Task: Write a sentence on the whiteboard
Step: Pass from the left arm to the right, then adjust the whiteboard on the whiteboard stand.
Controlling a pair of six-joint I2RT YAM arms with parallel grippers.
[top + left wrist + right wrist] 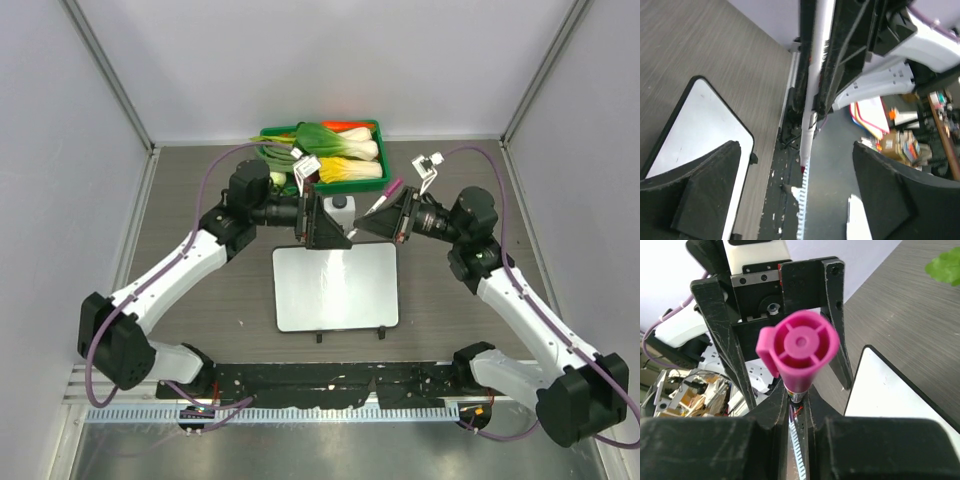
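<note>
The right gripper is clamped on a marker. Its two fingers press the barrel from either side, and the magenta cap end sticks back out of the grip toward the wrist camera. The white barrel runs forward from the fingers, with its tip pointing at the left gripper, which faces the right one head-on. The left gripper's fingers are spread wide with nothing held between them. The marker's tip points into that gap, and it reaches in between the fingers.

The whiteboard lies flat below both grippers and extends from them toward the arm bases. From above, its far long edge sits right under the spot where the two grippers meet. In the left wrist view it lies low on the left, partly hidden behind the left-hand finger. In the right wrist view a rounded corner of it shows low and to the right of the fingers. Its two small black feet are on the near long edge, the one farthest from the grippers.

Just beyond the grippers, between them, stands a small white box with a dark top. Farther out is a green tray of vegetables at the back of the grey table.
</note>
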